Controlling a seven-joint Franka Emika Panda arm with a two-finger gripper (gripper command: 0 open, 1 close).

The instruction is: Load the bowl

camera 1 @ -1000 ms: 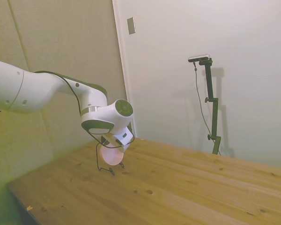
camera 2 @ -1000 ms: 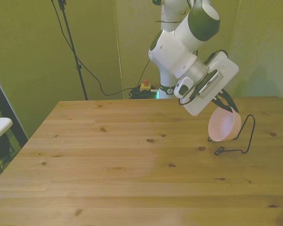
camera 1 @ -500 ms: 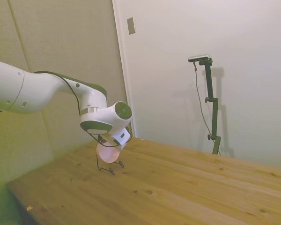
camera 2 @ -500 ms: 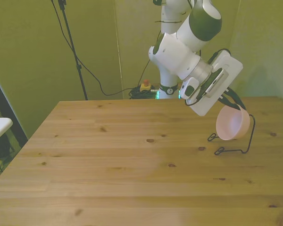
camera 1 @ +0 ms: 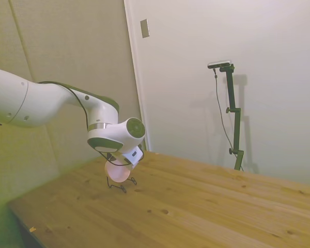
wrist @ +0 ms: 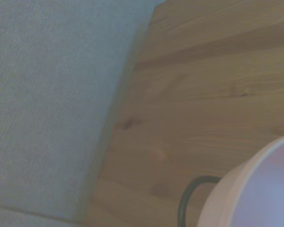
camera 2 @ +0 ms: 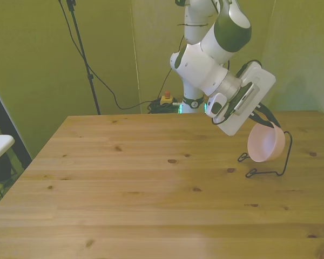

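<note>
The pale pink bowl (camera 2: 265, 144) hangs tipped on its side, its opening turned toward the front view's left. It sits just inside the upright loop of the thin black wire rack (camera 2: 285, 154) near the table's right edge in the front view. My gripper (camera 2: 268, 124) is above the bowl, shut on its upper rim. In the side view the bowl (camera 1: 117, 173) shows below the wrist, over the rack's feet (camera 1: 122, 186). The wrist view catches part of the bowl (wrist: 258, 191) and a curve of rack wire (wrist: 185, 197) over the wood.
The wooden table (camera 2: 151, 194) stretches wide toward the front view's left and front. A wall panel (wrist: 52, 104) runs close along the table edge beside the rack. A black cable stand (camera 2: 83, 56) rises behind the far left corner.
The arm carried the bowl toward the front view's right and slightly down, keeping it within the rack's loop.
</note>
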